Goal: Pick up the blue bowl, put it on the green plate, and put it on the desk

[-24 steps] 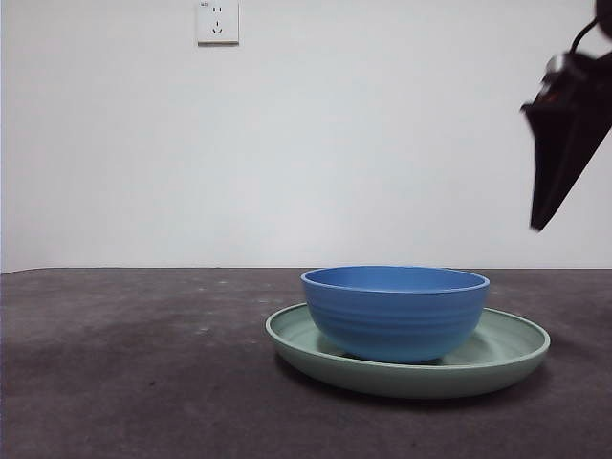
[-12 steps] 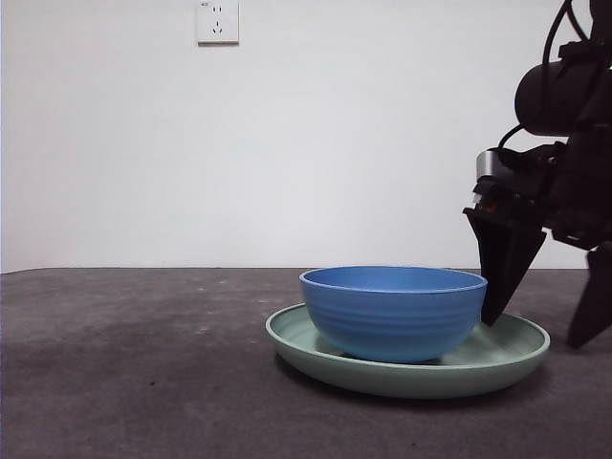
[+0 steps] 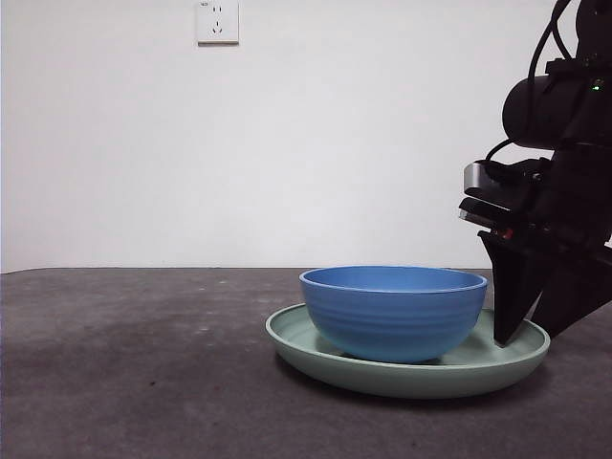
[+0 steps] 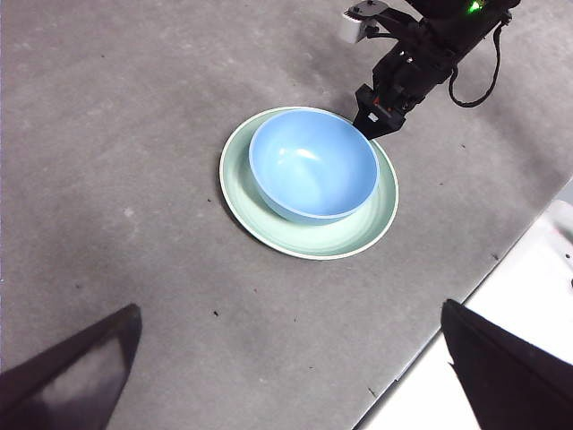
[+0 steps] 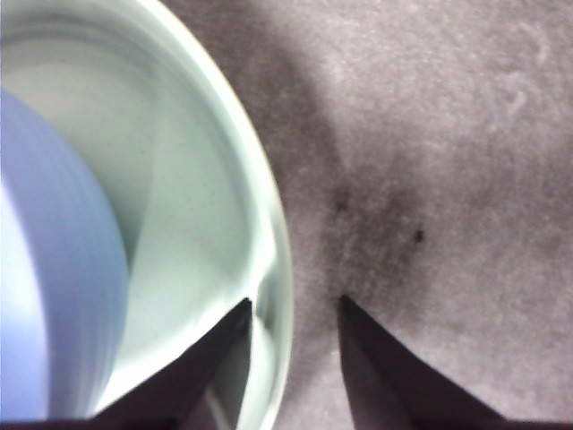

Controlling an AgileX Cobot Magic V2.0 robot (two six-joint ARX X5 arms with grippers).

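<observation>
The blue bowl (image 3: 394,311) sits in the green plate (image 3: 497,361), which lies on the desk (image 3: 143,373). My right gripper (image 3: 521,335) is down at the plate's right rim and closing. In the right wrist view its jaws (image 5: 294,305) straddle the plate's rim (image 5: 269,215), one tip inside the plate, the other over the desk, with the bowl's side (image 5: 54,269) close by. From high above, the left wrist view shows the bowl (image 4: 313,166), the plate (image 4: 313,242) and the right gripper (image 4: 372,125) at the rim. My left gripper (image 4: 291,358) hangs open and holds nothing.
A white wall with a socket (image 3: 217,21) stands behind the desk. In the left wrist view the desk's edge runs diagonally beside a white surface (image 4: 537,287). Bare tabletop stretches to the left of the plate.
The right arm has come down from the upper right corner to the plate's right rim, its jaws now on either side of the rim. Bowl and plate stay put.
</observation>
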